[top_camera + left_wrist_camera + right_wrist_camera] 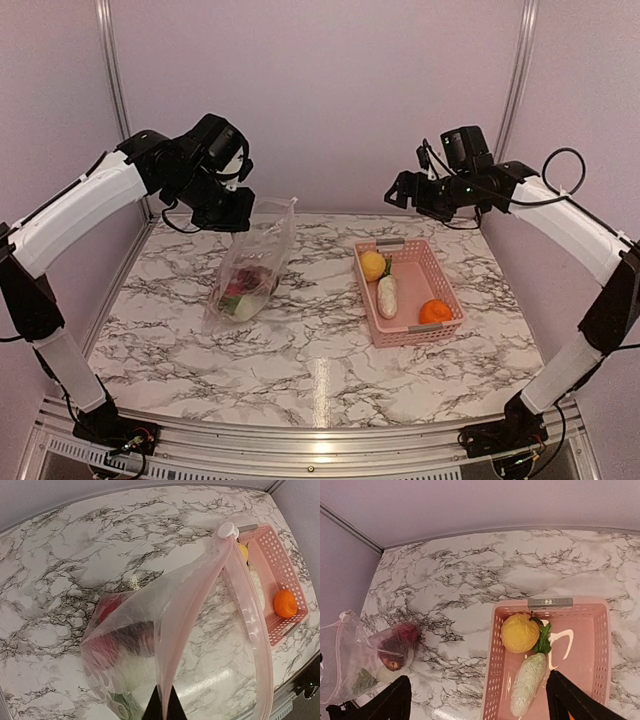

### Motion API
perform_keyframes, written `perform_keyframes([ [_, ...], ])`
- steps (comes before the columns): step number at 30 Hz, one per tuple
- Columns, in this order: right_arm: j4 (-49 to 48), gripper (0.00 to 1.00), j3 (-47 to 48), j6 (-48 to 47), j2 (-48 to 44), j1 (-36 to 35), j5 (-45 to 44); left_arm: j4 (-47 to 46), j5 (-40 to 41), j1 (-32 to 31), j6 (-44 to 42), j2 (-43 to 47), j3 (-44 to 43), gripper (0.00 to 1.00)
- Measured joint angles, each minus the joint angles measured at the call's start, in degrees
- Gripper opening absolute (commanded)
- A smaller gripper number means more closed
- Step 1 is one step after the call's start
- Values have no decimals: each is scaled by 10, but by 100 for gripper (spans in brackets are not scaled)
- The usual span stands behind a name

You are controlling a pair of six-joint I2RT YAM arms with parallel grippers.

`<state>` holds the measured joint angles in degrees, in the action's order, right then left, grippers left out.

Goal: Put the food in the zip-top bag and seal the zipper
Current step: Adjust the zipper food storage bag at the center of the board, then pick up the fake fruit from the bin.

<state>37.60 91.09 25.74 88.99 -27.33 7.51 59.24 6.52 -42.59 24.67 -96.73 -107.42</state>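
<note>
My left gripper [236, 216] is shut on the mouth edge of the zip-top bag [252, 270] and holds it up off the table. In the left wrist view the fingertips [156, 707] pinch the zipper [200, 595], which runs up to a white slider [227, 529]; the mouth gapes open. Red, maroon, white and green food [245, 295] lies in the bag's bottom. A yellow fruit [520, 632], a green leaf [542, 640], a white oblong piece [527, 677] and an orange one [435, 311] lie in the pink basket [445, 275]. My right gripper [477, 676] hangs open and empty above the basket's left rim.
The pink lattice basket [492, 670] stands right of centre on the marble table [320, 370]. Purple walls and metal posts close off the back and sides. The bag [350, 655] leans at the table's left middle.
</note>
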Motion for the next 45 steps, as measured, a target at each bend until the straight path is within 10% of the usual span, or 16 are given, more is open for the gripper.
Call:
perform_keyframes([
  [22,47,66,-156,-20,-23,12,10,-70,-8,0,7,26,74,0],
  [45,26,58,-34,-55,169,15,60,-99,-10,0,21,49,106,0],
])
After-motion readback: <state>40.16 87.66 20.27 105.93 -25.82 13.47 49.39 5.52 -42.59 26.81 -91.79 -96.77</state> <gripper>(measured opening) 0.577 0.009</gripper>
